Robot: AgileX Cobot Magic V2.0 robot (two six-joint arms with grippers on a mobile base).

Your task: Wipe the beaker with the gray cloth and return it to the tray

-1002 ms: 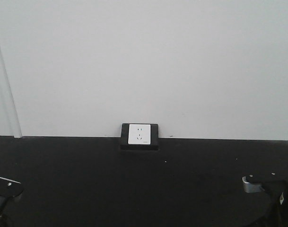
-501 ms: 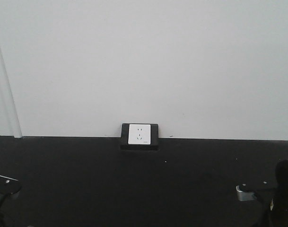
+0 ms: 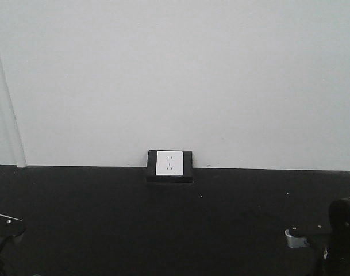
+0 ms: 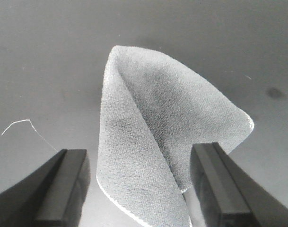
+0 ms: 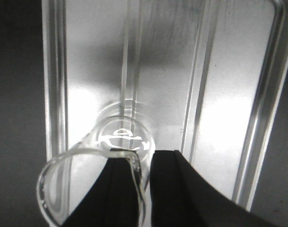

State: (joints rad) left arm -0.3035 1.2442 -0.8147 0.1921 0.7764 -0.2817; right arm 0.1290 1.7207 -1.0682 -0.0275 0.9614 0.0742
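Note:
In the left wrist view the gray cloth (image 4: 153, 137) lies folded in a peak on the dark table. My left gripper (image 4: 140, 161) is open, its two dark fingers (image 4: 70, 189) standing wide apart on either side of the cloth. In the right wrist view the clear glass beaker (image 5: 122, 137) stands upright over the shiny metal tray (image 5: 229, 94), near its left side. My right gripper (image 5: 144, 160) is shut on the beaker's rim, one black finger inside the glass and one outside. Beaker, cloth and tray are out of the front view.
The front view shows a white wall, a wall socket (image 3: 169, 164) and the black tabletop. Part of the left arm (image 3: 5, 225) is at the bottom left. Part of the right arm (image 3: 342, 230) with a silver piece is at the bottom right.
In the front view the right arm has sunk lower and its silver piece has moved down and slightly left. The left arm has barely moved.

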